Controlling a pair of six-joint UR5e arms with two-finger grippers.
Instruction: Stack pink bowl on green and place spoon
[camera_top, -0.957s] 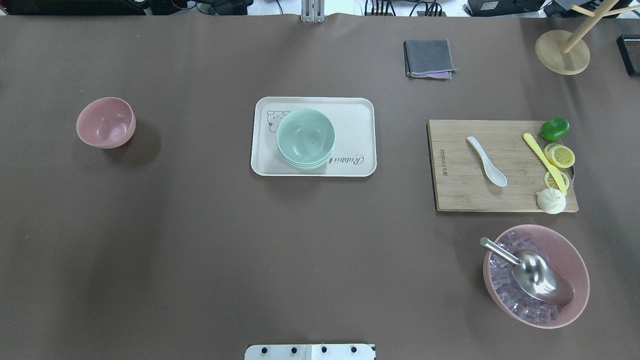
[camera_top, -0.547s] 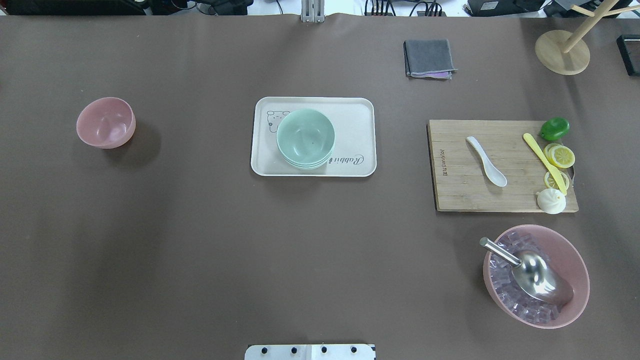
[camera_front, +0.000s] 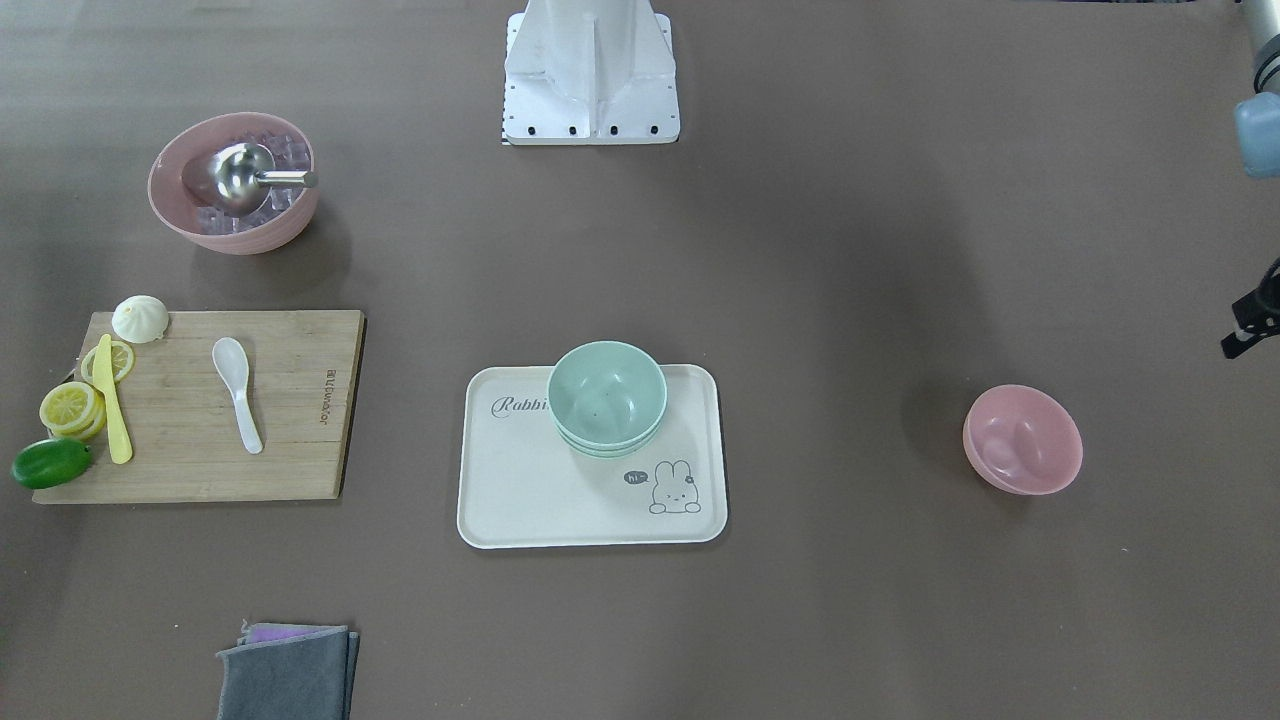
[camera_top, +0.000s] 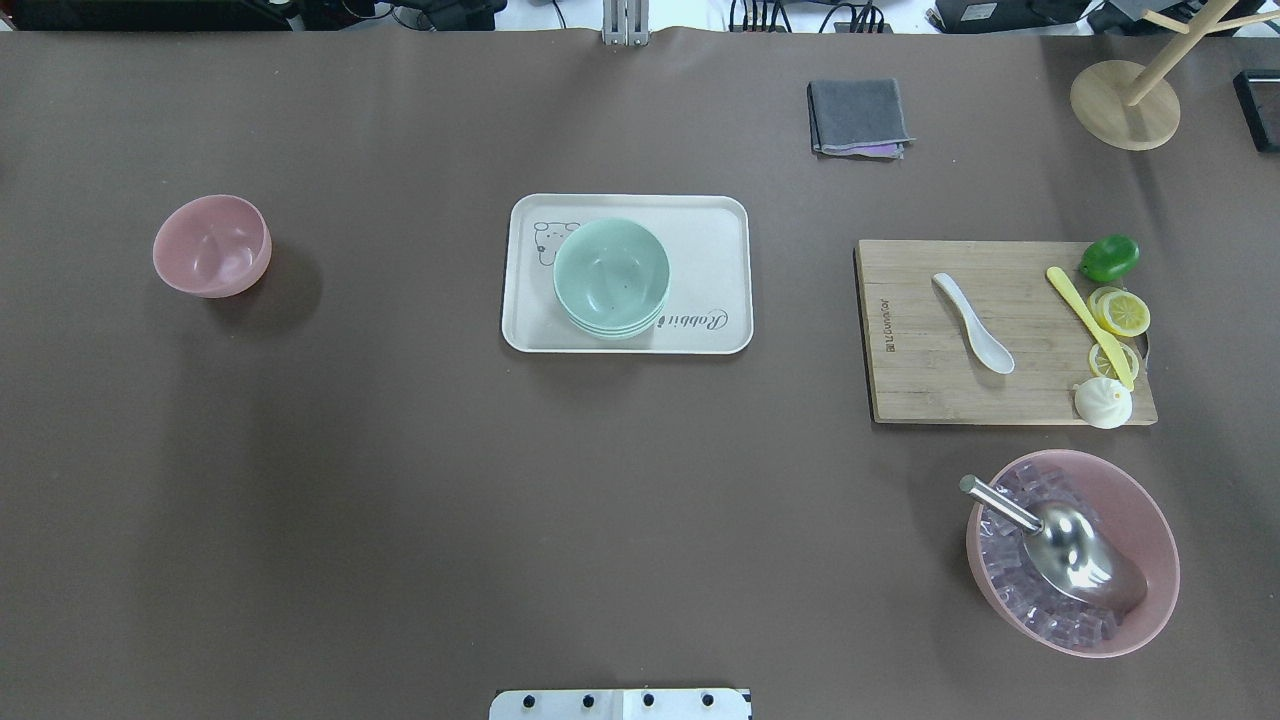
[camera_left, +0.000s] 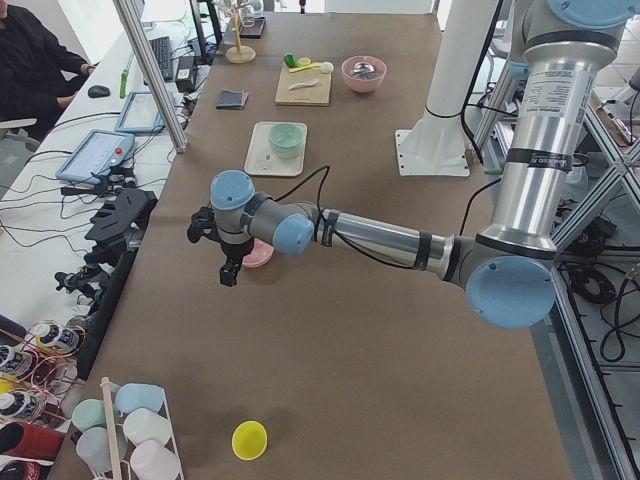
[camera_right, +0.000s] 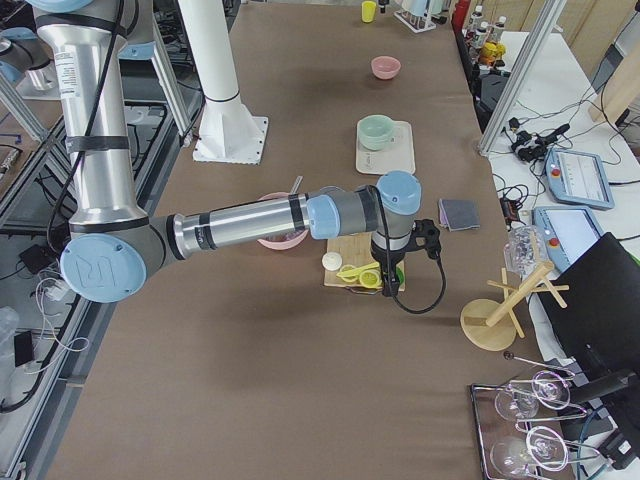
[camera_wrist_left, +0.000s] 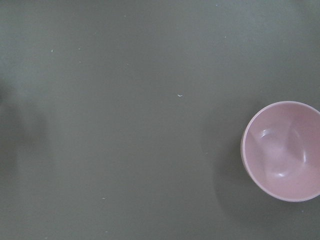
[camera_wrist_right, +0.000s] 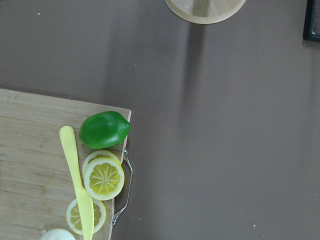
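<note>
So: one pink bowl (camera_top: 211, 246), maybe three green bowls (camera_top: 611, 277) (nested), one spoon (camera_top: 972, 322).

The left hand (camera_left: 228, 272) hangs by the pink bowl (camera_left: 263, 256), partly covering it.

Two bowls are pink: the pink bowl (camera_top: 211, 245) and a larger ice bowl (camera_top: 1150, 508). One green stack (camera_top: 611, 277), one spoon (camera_top: 972, 322), one scoop (camera_top: 1075, 550).

My brown table (camera_top: 400, 500) bears the pink bowl (camera_top: 211, 246) just beside my left claw (camera_left: 229, 274), the tray (camera_top: 712, 238) well beyond. By my right claw (camera_right: 391, 281) lie the cutting board (camera_top: 920, 385) and ice bowl (camera_top: 1163, 555).
</note>
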